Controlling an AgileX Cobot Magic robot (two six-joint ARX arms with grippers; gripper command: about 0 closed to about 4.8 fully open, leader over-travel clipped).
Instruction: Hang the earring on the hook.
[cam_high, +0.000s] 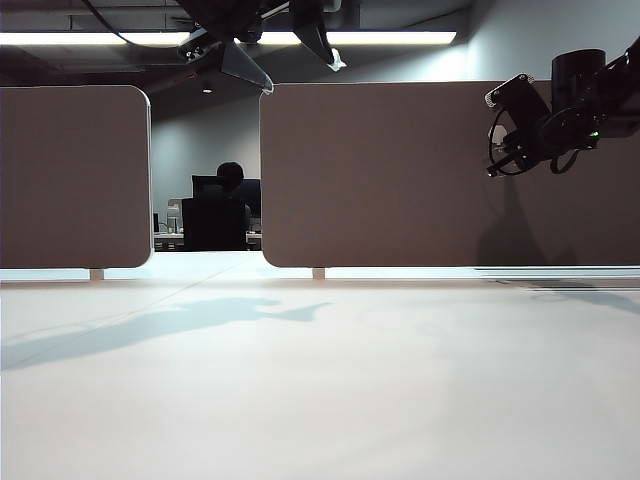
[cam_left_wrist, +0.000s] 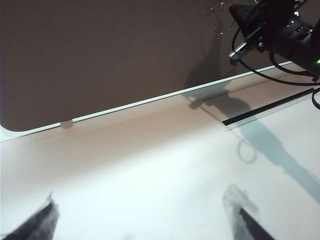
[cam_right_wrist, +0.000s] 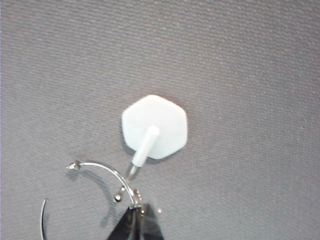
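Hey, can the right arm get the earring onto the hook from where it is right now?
Probably yes. The right gripper is shut on the earring and holds it right at the hook on the brown panel. Nothing lies between the two. The left gripper hangs open over the table, well away.

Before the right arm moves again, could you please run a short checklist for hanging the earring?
1. Right gripper shut on the earring: ok.
2. Hook in clear view on the brown panel: ok.
3. Earring already over the hook's stem: ok, the hoop lies across it.
4. Left gripper open and away over the table: ok.
5. Earring's clasp open: cannot tell.
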